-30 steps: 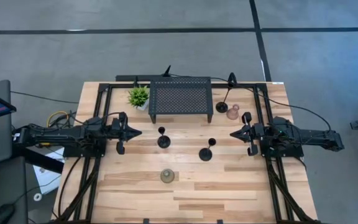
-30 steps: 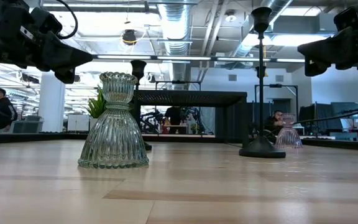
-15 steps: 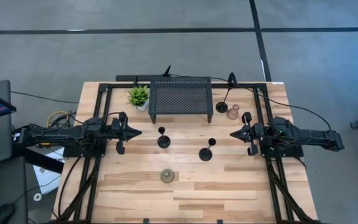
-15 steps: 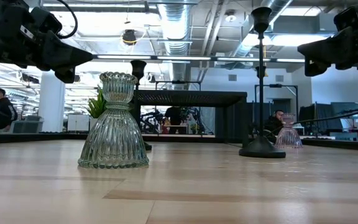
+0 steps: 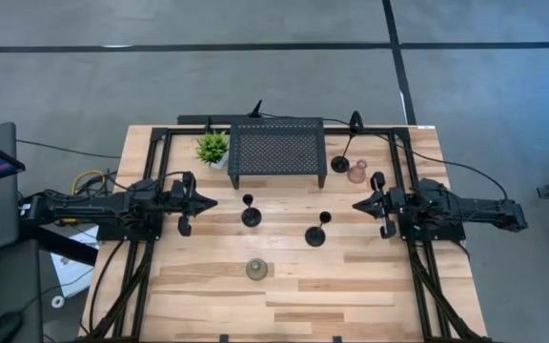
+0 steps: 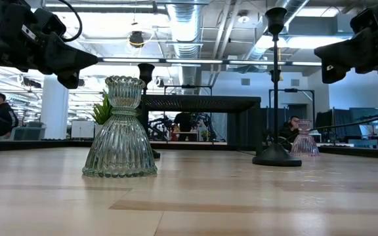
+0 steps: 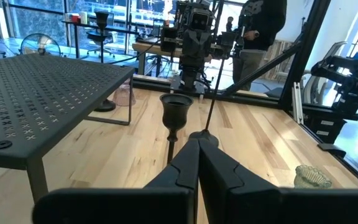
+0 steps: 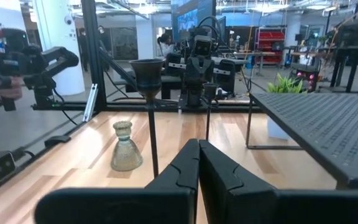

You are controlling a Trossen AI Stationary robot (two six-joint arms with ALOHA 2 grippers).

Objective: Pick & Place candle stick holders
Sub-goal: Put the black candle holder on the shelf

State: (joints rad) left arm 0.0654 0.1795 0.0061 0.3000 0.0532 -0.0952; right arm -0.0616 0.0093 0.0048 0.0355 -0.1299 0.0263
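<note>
Three black candle stick holders stand on their round bases: one (image 5: pixel 250 211) left of centre, one (image 5: pixel 317 232) right of centre, and a tall one (image 5: pixel 341 160) at the back right. The pinkish glass holder (image 5: pixel 356 171) stands beside the tall one. The squat olive-green holder (image 5: pixel 256 270) stands toward the near edge and is closest in the low view (image 6: pixel 120 131). My left gripper (image 5: pixel 211 202) is shut and empty, raised left of the holders. My right gripper (image 5: pixel 356 205) is shut and empty, raised to their right.
A black perforated metal stand (image 5: pixel 276 151) stands at the back centre, with a small green potted plant (image 5: pixel 213 147) at its left. Black frame rails run along both table sides. People show in the room beyond the table.
</note>
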